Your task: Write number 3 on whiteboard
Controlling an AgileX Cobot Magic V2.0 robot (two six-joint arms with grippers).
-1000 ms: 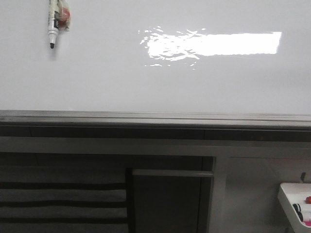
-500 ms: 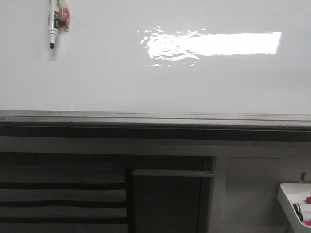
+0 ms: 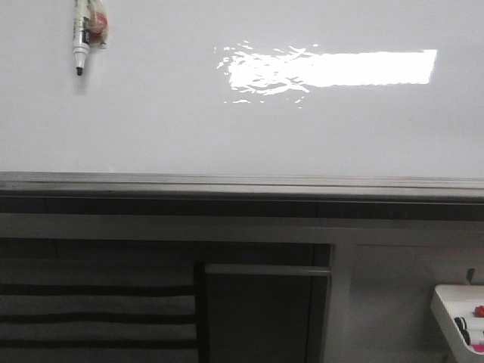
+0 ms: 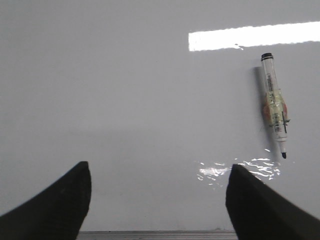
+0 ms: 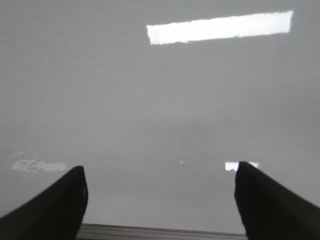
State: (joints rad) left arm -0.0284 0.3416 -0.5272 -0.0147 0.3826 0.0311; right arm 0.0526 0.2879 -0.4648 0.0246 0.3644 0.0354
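The whiteboard (image 3: 151,121) fills the upper front view, glossy white with a bright rectangular reflection and a grey metal edge strip (image 3: 242,181). No number 3 shows on it. A marker (image 3: 80,34) with a dark tip lies on the board at the far left; it also shows in the left wrist view (image 4: 274,105). My left gripper (image 4: 159,172) is open and empty over the bare board, the marker some way from its fingers. My right gripper (image 5: 160,175) is open and empty over the bare board (image 5: 160,100). Neither gripper shows in the front view.
A small white tray (image 3: 457,314) with markers stands at the lower right, below the board's edge. Under the edge strip are dark cabinet panels (image 3: 257,310) and striped slats (image 3: 91,310).
The view has shifted very slightly; the marker and the tray sit a touch further left in the frame. Nothing on the board has moved.
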